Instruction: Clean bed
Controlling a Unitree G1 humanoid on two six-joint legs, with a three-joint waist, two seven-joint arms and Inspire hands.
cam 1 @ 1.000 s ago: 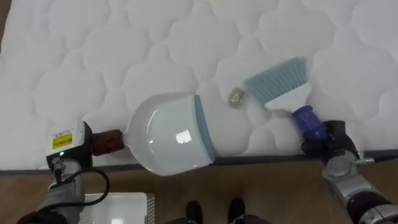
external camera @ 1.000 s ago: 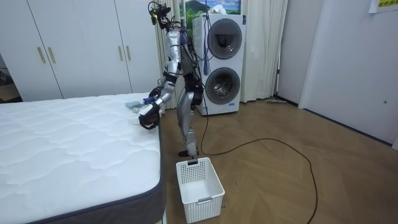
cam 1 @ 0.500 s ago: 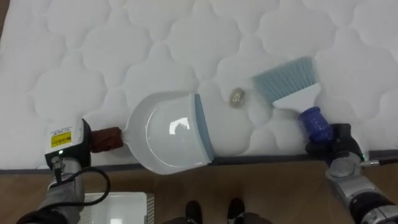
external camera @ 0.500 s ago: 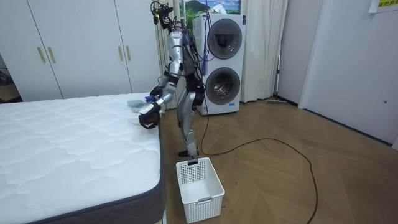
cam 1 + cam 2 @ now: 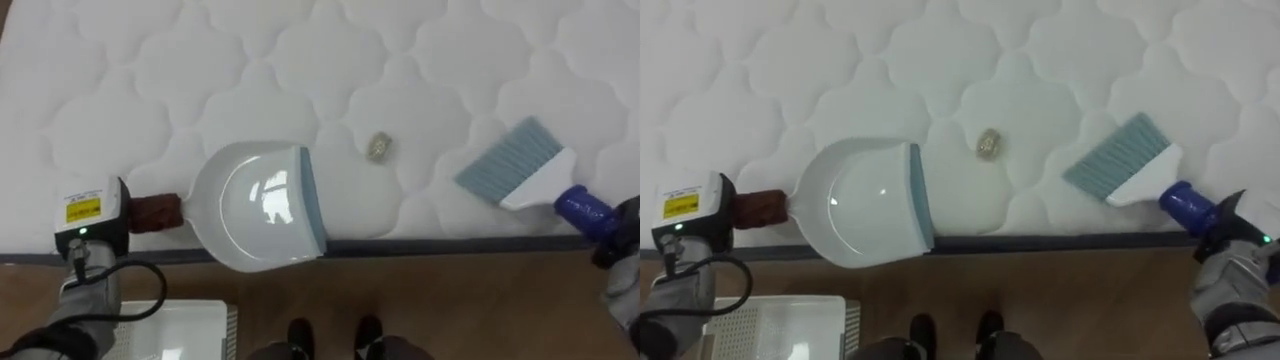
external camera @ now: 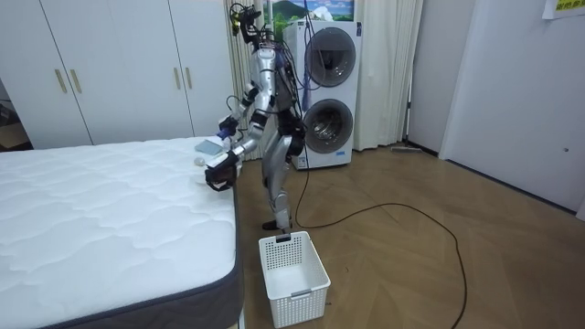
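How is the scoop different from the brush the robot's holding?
The dustpan is a broad, rounded white scoop with a brown handle; the brush is narrower, with pale blue bristles and a blue handle. The dustpan is in the left hand, the brush in the right hand. Both point toward the small scrap on the mattress.

**A:** What lies on the white quilted mattress [image 5: 300,60]?

**B:** By its near edge, a white plastic dustpan with a pale blue lip [image 5: 255,205], mouth facing right. The left hand [image 5: 95,215] grips its brown handle.

**A:** And the dirt?

**B:** A small beige crumpled scrap [image 5: 379,146] lies just right of the lip, a little farther in and not touching it. Well to its right is a hand brush with pale blue bristles [image 5: 520,170]. The right hand [image 5: 618,232] holds its blue handle at the right edge.

**A:** Nearer than the bed?

**B:** Brown wooden floor [image 5: 460,300], with a white plastic basket [image 5: 190,325] at the near left.
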